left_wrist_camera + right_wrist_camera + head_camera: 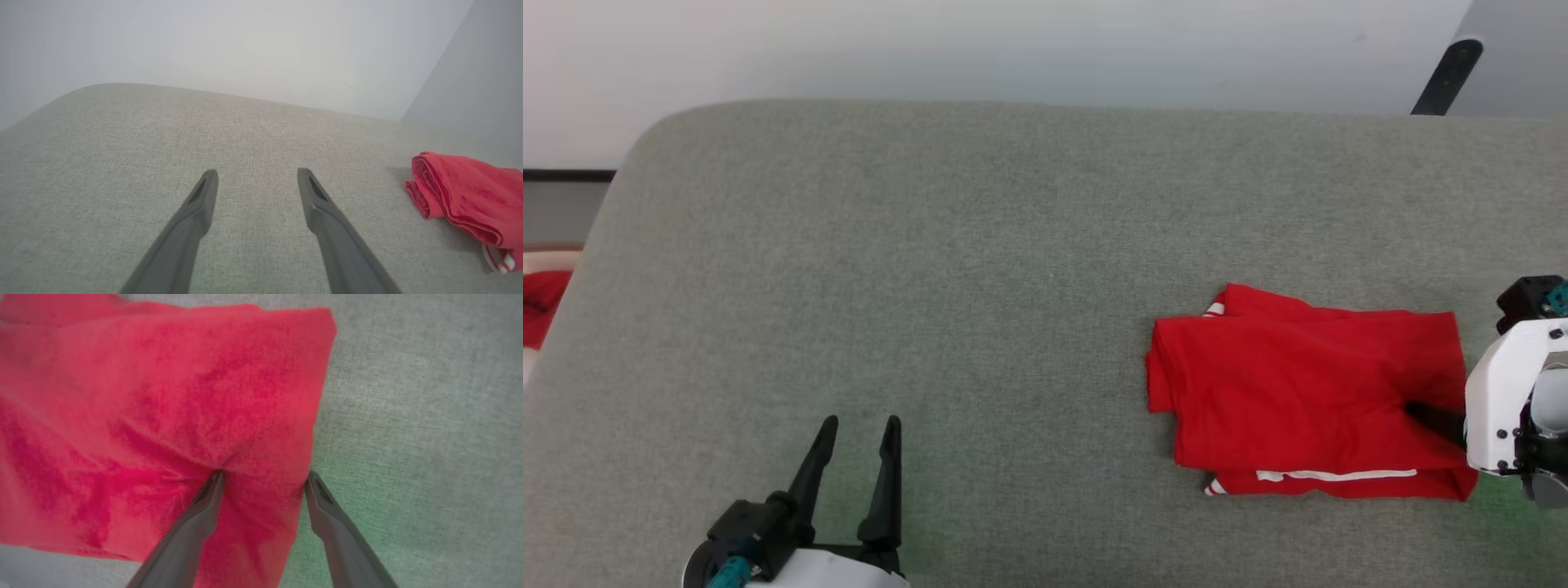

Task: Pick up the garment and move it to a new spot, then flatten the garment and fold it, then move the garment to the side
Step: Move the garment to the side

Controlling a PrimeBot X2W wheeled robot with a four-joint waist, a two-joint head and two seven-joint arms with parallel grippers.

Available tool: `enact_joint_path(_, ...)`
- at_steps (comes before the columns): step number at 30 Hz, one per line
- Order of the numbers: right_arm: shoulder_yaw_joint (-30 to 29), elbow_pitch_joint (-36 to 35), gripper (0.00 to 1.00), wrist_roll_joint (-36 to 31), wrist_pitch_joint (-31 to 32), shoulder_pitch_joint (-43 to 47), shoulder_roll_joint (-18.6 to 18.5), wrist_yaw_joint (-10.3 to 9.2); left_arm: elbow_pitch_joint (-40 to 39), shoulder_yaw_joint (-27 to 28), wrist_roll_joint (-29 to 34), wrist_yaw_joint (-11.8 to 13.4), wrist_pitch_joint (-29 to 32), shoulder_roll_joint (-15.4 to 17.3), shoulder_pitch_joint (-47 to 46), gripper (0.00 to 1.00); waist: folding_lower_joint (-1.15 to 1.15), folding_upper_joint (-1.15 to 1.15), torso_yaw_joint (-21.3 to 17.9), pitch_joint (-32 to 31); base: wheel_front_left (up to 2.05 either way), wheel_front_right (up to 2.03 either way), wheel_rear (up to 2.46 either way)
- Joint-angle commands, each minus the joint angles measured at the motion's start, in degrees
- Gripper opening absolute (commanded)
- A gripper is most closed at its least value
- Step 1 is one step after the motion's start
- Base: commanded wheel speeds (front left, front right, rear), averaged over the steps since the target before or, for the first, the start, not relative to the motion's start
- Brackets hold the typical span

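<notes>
The garment (1298, 392) lies folded into a red rectangle on the right part of the grey-green padded surface (931, 286), with white striped trim along its near edge. My right gripper (1421, 412) comes in from the right at the garment's right edge. In the right wrist view, the right gripper (264, 477) is open: one fingertip presses into the red cloth (163, 396), the other stands at its edge. My left gripper (861, 425) is open and holds nothing at the lower left, far from the garment. In the left wrist view, the left gripper (257, 173) points over bare fabric, with the garment (470, 192) off to the right.
A white wall runs behind the surface. A dark bar (1445, 77) leans at the top right. Another red cloth (539, 302) shows beyond the surface's left edge. The surface's rounded far-left corner (654, 139) drops away.
</notes>
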Motion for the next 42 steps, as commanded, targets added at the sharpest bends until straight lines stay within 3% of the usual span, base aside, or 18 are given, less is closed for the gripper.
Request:
enact_joint_path(1,0.8,1.1,1.0,-0.6,-0.2,-0.3,-0.1,-0.1,0.1,0.2,0.4,-0.4,-0.2,-0.2,-0.5,1.0,0.0,0.0,0.6,0.8,0.0,0.0,0.0)
enact_joint_path(12,4.6,8.2,1.0,-2.6,-3.2,-0.2,0.1,-0.31,0.5,1.0,1.3,-0.9,-0.1,-1.2,-1.8,1.0,0.0,0.0,0.6,2.7,0.0,0.0,0.0)
enact_joint_path(13,4.8,8.6,0.83,-2.3,-3.6,-0.2,0.2,-0.31,0.6,1.0,1.3,-1.0,-0.1,-1.3,-2.0,1.0,0.0,0.0,0.6,2.8,0.0,0.0,0.0)
enact_joint_path(14,4.6,9.1,0.38,-2.3,-4.4,-0.2,0.3,-0.32,0.7,1.0,1.2,-1.1,-0.1,-1.3,-2.0,1.0,0.0,0.0,0.6,2.8,0.0,0.0,0.0)
enact_joint_path(15,4.7,9.5,0.0,-2.4,-5.0,-0.3,0.4,-0.39,0.8,1.0,1.3,-1.0,-0.1,-1.4,-2.0,1.0,0.0,0.0,0.5,2.8,0.0,0.0,0.0)
enact_joint_path(26,2.6,11.0,0.0,0.6,-15.3,0.3,-0.9,-0.44,0.0,1.9,2.4,-1.3,-0.1,-1.3,-0.7,1.0,0.0,0.0,-1.8,0.5,0.0,0.0,0.0)
enact_joint_path(42,-6.8,18.0,0.0,0.7,-30.4,-3.4,-7.2,-0.11,-3.3,-0.7,4.1,-1.4,-0.1,0.1,-2.7,1.0,0.0,0.0,-11.2,0.8,0.0,0.0,0.0)
